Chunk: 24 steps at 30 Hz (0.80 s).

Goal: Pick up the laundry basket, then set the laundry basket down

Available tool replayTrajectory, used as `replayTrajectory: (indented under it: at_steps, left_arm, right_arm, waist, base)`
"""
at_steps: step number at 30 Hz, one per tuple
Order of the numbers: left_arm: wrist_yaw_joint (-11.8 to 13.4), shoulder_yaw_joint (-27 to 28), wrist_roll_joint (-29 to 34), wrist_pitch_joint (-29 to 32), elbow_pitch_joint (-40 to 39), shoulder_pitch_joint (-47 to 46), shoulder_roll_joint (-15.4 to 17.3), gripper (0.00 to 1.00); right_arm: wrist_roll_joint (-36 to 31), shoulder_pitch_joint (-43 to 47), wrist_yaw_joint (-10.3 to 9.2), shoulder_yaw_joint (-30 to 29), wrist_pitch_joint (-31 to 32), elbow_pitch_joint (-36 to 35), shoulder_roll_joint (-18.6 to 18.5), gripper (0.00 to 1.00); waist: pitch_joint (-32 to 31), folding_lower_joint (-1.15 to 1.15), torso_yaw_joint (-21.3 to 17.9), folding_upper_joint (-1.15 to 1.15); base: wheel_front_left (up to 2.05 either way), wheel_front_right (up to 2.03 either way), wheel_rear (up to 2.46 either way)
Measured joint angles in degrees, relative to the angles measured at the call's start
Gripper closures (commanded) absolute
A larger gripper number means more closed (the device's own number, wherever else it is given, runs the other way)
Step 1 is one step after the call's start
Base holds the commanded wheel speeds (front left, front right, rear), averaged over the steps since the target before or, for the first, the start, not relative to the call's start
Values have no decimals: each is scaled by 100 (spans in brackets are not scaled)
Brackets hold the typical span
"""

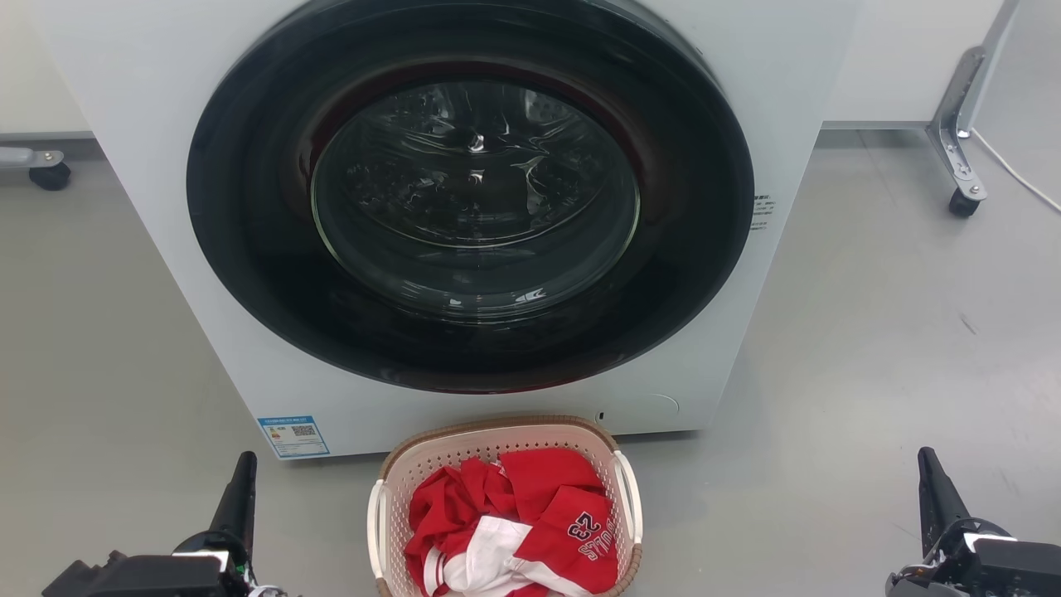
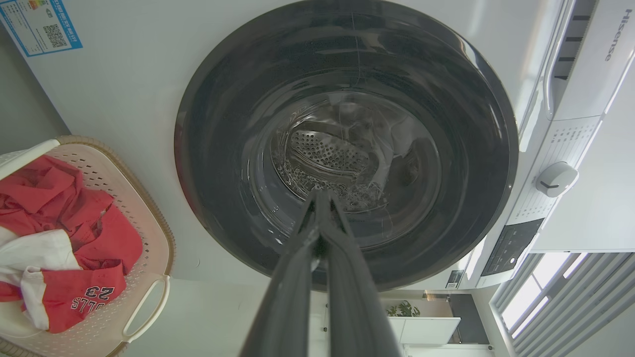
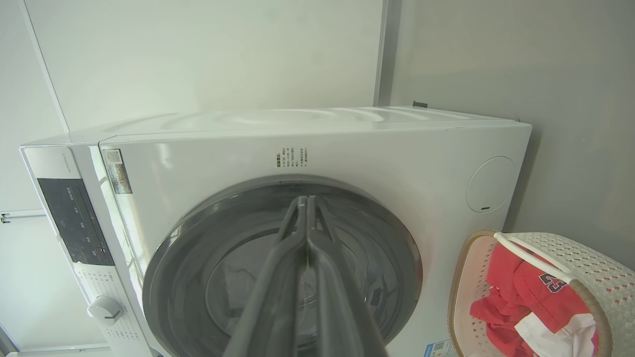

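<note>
The laundry basket (image 1: pixel 398 477), cream perforated plastic with a brown woven-look rim and white side handles, stands on the floor just in front of the washer. Red and white clothes (image 1: pixel 518 522) lie in it. It also appears at the left edge of the left wrist view (image 2: pixel 149 218) and the lower right of the right wrist view (image 3: pixel 590 267). My left gripper (image 1: pixel 244 468) is well to its left, fingers shut together and empty (image 2: pixel 321 198). Far to the basket's right is my right gripper (image 1: pixel 927 464), also shut on nothing (image 3: pixel 305 203).
The white front-loading washer (image 1: pixel 166 166) with its closed round dark door (image 1: pixel 472 191) rises right behind the basket. A wheeled metal frame leg (image 1: pixel 961 178) stands at the back right, a caster (image 1: pixel 50 174) at the back left. Grey floor spreads on both sides.
</note>
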Motion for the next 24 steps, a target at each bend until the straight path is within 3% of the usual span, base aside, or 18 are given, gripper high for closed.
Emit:
replayTrajectory:
  at_steps: [24]
  left_arm:
    - [0, 0, 0, 0, -1, 0, -1, 100]
  right_arm:
    - [1, 0, 0, 0, 0, -1, 0, 100]
  waist:
    - [0, 0, 0, 0]
  base:
    - [0, 0, 0]
